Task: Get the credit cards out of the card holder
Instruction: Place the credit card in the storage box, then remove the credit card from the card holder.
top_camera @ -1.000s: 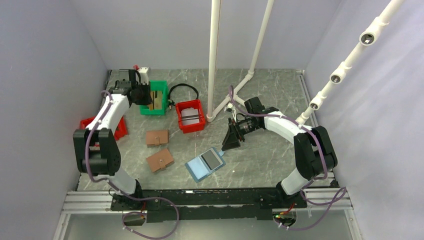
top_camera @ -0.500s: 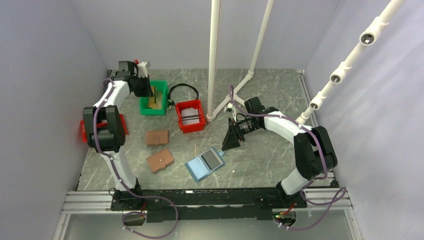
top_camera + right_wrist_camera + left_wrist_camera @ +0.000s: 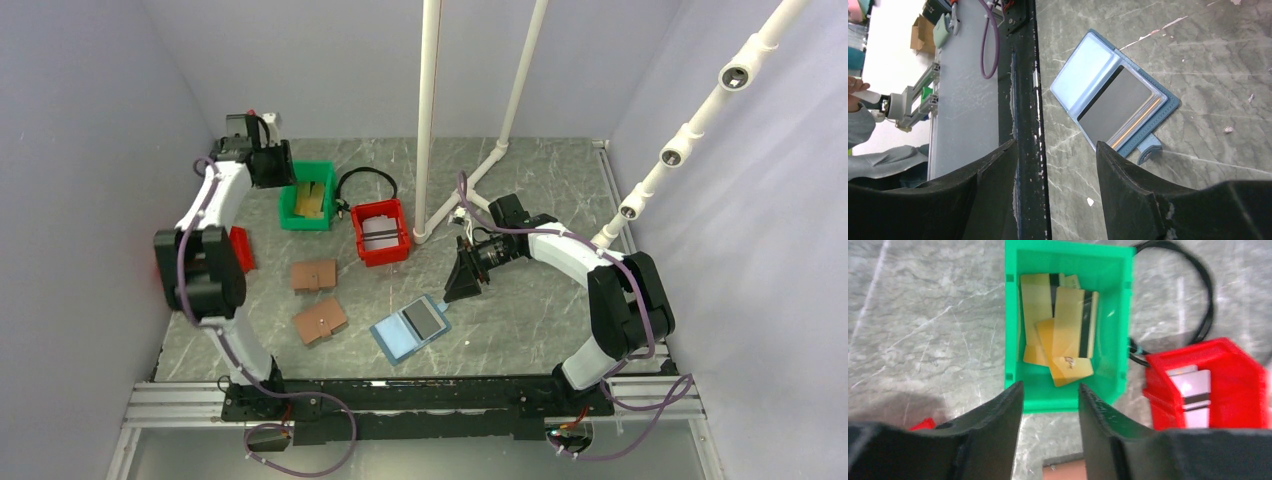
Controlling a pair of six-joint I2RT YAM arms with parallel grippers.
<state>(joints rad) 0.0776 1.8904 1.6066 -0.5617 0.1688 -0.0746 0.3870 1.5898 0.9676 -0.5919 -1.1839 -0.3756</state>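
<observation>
The card holder (image 3: 409, 331) lies open and flat on the table near the front middle. It is a blue wallet (image 3: 1113, 95) with a dark card on its right face and tan card edges showing beside it. Several gold credit cards (image 3: 1060, 335) lie loose in the green bin (image 3: 292, 216) at the back left. My left gripper (image 3: 1050, 390) hangs open and holds nothing, just short of the bin's near wall (image 3: 1068, 402). My right gripper (image 3: 1055, 150) is open and holds nothing; it hovers above and behind the card holder, and in the top view it (image 3: 463, 285) stands just right of it.
A red bin (image 3: 382, 232) holding a pale striped card stands right of the green bin, with a black cable loop (image 3: 366, 180) behind. Two brown wallets (image 3: 313, 275) (image 3: 320, 320) lie front left. Another red bin (image 3: 241, 250) sits behind my left arm. White pipes (image 3: 427, 120) rise at the centre back.
My left arm has moved a little toward the back, and its jaws have opened. The right arm and card holder have not moved.
</observation>
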